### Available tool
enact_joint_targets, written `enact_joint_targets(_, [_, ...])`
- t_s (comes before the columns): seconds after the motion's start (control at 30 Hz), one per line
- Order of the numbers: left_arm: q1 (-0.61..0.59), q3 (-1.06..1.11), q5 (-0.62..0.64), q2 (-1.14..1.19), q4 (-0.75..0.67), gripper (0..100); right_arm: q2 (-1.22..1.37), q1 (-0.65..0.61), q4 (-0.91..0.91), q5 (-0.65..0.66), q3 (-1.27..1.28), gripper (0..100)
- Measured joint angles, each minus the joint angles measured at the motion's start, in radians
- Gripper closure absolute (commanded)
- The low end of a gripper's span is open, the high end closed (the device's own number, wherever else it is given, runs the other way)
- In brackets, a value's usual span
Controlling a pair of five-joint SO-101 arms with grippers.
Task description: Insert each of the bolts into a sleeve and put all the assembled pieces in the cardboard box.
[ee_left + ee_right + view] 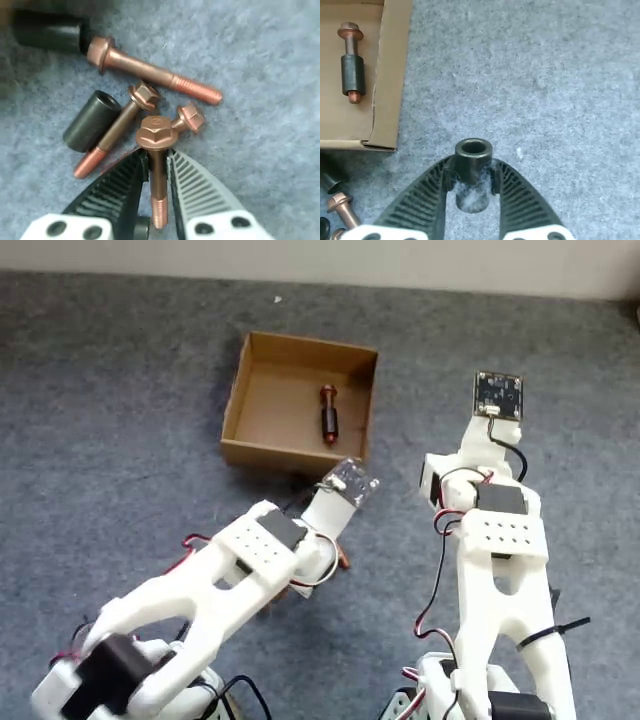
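In the left wrist view my left gripper (157, 159) is shut on the shank of a copper bolt (157, 137), its hex head just past the fingertips. Under it on the carpet lie a long bolt (150, 70), two more bolts (117, 127) (188, 119) and three black sleeves (90, 120) (47, 31). My right gripper (472, 172) is shut on a black sleeve (473, 155), whose open bore faces the camera. The cardboard box (250, 390) holds one bolt seated in a sleeve (328, 412), and that assembled piece (351, 62) also lies in the box (387, 75) in the right wrist view.
The left arm (240, 570) stretches over the carpet just in front of the box. The right arm (500, 540) stands to the right of the box. Loose bolts (340, 207) lie by the box's near corner. Grey carpet (545, 75) spreads to the right.
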Motion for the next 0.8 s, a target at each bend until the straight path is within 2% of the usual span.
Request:
enact_joint_targets(0.2, [-0.015, 0.017, 0.000, -0.265, 0.055, 100, 0.000, 0.000, 0.000, 0.000, 0.000, 99.2])
enact_joint_targets(0.4, [-0.129, 0.035, 0.000, -0.503, 0.057, 100, -0.126, -0.009, 0.044, 0.040, 0.002, 99.2])
enact_joint_targets(0.53, [-0.170, 0.035, 0.000, -0.655, 0.061, 100, -0.301, -0.077, 0.074, 0.080, 0.078, 99.2])
enact_joint_targets(0.8, [-0.178, 0.037, 0.000, -0.941, 0.061, 100, -0.597, -0.245, 0.075, 0.129, 0.232, 99.2])
